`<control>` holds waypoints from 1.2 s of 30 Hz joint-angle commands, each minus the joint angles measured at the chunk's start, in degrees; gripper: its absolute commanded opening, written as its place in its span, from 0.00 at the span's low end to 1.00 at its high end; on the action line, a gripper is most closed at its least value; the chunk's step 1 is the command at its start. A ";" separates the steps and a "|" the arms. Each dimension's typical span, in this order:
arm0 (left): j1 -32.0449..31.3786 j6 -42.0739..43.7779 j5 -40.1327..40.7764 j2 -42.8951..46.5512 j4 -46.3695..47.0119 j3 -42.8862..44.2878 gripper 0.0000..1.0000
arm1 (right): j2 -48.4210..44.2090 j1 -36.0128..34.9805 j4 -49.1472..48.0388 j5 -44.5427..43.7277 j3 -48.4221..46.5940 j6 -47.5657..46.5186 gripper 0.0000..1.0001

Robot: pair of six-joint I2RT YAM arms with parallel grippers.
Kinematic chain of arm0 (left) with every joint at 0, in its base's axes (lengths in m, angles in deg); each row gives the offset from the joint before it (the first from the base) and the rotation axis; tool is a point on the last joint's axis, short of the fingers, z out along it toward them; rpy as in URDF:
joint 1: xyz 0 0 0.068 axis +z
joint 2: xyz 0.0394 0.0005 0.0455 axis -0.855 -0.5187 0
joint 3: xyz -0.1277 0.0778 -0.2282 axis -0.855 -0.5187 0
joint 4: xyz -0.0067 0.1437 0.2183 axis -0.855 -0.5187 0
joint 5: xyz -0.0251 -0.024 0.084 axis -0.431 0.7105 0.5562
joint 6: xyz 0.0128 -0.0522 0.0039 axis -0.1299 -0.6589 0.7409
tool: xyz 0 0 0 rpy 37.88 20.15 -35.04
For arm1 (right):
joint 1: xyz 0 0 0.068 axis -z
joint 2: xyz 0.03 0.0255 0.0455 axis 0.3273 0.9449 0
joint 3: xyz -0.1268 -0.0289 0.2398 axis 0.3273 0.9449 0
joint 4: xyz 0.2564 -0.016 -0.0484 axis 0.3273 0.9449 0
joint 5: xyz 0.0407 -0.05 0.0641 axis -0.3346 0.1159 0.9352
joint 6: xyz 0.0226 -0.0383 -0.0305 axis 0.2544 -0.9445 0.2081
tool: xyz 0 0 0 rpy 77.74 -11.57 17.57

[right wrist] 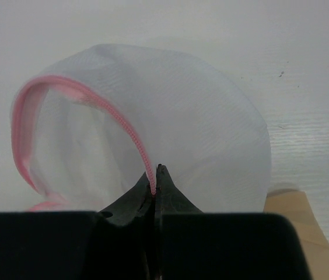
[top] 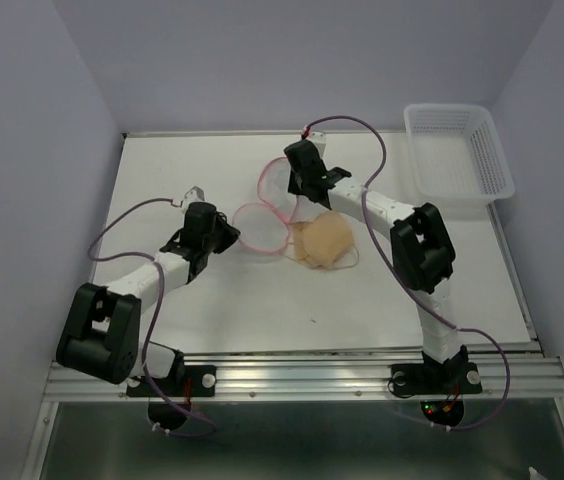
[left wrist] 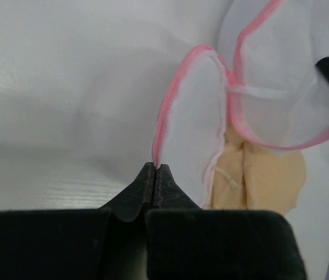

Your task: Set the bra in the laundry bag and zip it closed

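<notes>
The white bench (top: pixel 212 310) carries everything; at its far right corner stands a white slotted basket (top: pixel 492 160), well apart from the rest; near the middle of the bench the laundry bag (top: pixel 262 228) is spread open, its two round halves of translucent white mesh outlined in pink zipper edging; just to the right of the bag the tan bra (top: pixel 324 242) lies crumpled on the bench, outside the pouch, and the left wrist view shows it partly under the lifted mesh halves; the left gripper (left wrist: pixel 155 169) has its jaws pressed together on the pink edging of the nearer half; the right gripper (right wrist: pixel 156 175), reaching over the far half, is likewise pinched tight on that half's pink zipper edge, the mesh billowing up in front of it.
</notes>
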State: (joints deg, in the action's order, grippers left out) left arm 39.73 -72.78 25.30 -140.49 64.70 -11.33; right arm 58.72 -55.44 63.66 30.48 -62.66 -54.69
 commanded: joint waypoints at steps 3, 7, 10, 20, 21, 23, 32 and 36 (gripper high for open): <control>-0.13 9.13 18.57 14.33 -4.21 10.25 0.00 | -7.19 0.30 -2.11 0.23 1.26 -2.86 0.01; -0.13 14.14 22.28 20.47 -4.48 15.95 0.00 | -9.22 0.30 -4.05 4.01 4.25 -3.74 0.01; -0.13 17.57 21.93 21.36 -6.06 20.53 0.00 | -9.92 0.30 -4.40 7.35 5.48 -3.39 0.02; -0.13 23.03 21.76 19.25 -14.49 27.14 0.00 | -11.25 0.30 -7.56 14.82 8.47 -4.27 0.09; -0.13 22.59 21.06 18.73 -14.50 26.87 0.00 | -10.89 0.30 -7.56 15.18 8.65 -4.09 0.09; -0.13 20.23 20.18 18.20 -16.95 26.08 0.00 | -10.37 0.30 -7.65 15.88 9.17 -3.92 0.09; -0.13 20.73 17.71 18.28 -19.96 23.01 0.00 | -10.01 0.30 -9.67 20.36 12.25 -4.88 0.21; -0.13 25.65 15.43 18.90 -15.21 21.95 0.00 | -12.47 0.30 -10.02 22.12 14.79 -7.07 0.49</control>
State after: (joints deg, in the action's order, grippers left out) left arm 39.71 -52.28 42.45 -123.77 43.67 11.36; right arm 49.98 -55.44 56.75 50.11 -49.46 -59.13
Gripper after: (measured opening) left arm 0.037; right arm 0.359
